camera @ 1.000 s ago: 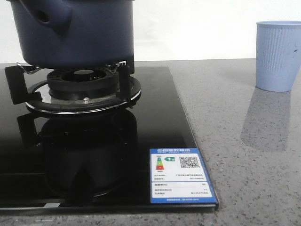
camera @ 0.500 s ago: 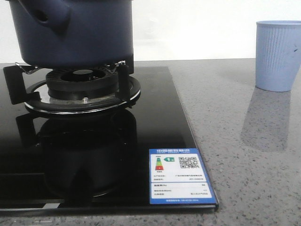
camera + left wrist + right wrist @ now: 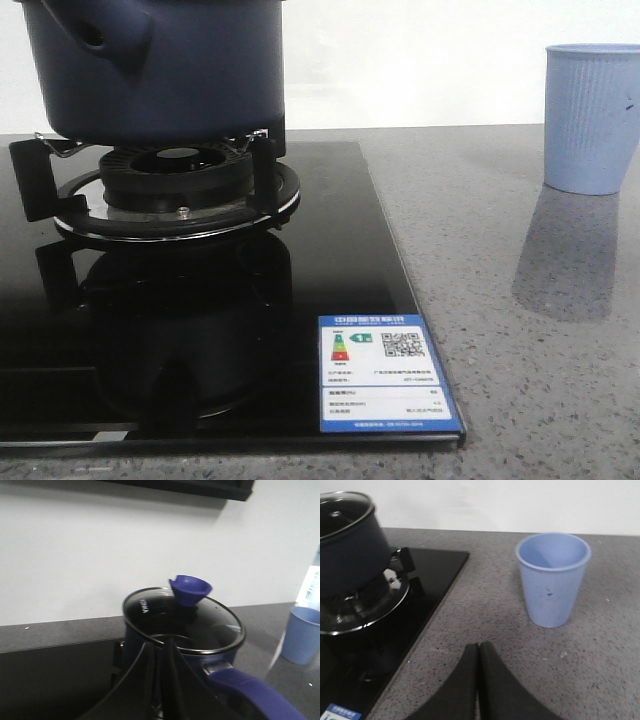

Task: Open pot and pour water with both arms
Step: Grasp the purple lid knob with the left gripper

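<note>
Pot with lid knob was seen beyond the left fingers, pressed together; right fingers, likewise together, were nearer the cup.

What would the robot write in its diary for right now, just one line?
pot: on stove, lid on | cup: upright on counter | left gripper: shut, near pot | right gripper: shut, near cup

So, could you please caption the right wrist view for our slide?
Shut right gripper hovers over the countertop between the lidded pot and the cup.
</note>
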Available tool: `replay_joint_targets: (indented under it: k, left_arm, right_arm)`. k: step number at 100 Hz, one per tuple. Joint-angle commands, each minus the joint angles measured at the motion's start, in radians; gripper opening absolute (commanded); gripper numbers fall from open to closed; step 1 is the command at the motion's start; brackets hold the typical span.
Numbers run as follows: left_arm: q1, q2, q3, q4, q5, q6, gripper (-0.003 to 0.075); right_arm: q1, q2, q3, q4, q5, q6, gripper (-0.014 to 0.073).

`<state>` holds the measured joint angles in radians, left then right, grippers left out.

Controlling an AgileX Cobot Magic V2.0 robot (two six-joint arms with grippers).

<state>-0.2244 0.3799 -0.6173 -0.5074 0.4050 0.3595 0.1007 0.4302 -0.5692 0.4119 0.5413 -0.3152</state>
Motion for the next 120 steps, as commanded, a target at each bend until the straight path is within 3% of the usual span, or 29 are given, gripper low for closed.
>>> replay_joint_targets:
  k: [1, 19, 27, 36, 48, 55, 65, 120]
  left_arm:
    - [-0.072, 0.053, -0.05, -0.009, -0.059, 0.025, -0.0016]
    - [-0.152, 0.126, -0.056, -0.013, -0.093, 0.025, -0.0013]
    - [-0.17, 0.149, -0.058, -0.015, -0.119, 0.025, 0.0016]
    - [-0.186, 0.167, -0.06, -0.017, -0.164, 0.025, 0.0106]
    - [-0.197, 0.187, -0.06, -0.017, -0.21, 0.025, 0.0284]
    - [-0.201, 0.202, -0.06, -0.021, -0.231, 0.025, 0.0399]
    - [-0.213, 0.239, -0.06, -0.026, -0.249, 0.025, 0.0487]
    - [-0.332, 0.582, -0.138, 0.018, -0.524, 0.031, 0.0514]
  right_arm:
    - [0.019, 0.029, -0.048, 0.002, -0.054, -0.035, -0.005]
    - [0.022, 0.033, -0.048, 0.008, -0.064, -0.035, -0.0047]
    - [0.022, 0.033, -0.048, 0.017, -0.064, -0.035, 0.0003]
    - [0.022, 0.033, -0.048, 0.038, -0.064, -0.035, 0.0165]
    - [0.022, 0.036, -0.048, 0.046, -0.064, -0.035, 0.0462]
    - [0.022, 0.036, -0.048, 0.046, -0.067, -0.035, 0.0528]
    - [0.022, 0.036, -0.048, 0.048, -0.076, -0.035, 0.0525]
    - [0.022, 0.036, -0.048, 0.056, -0.092, -0.035, 0.0525]
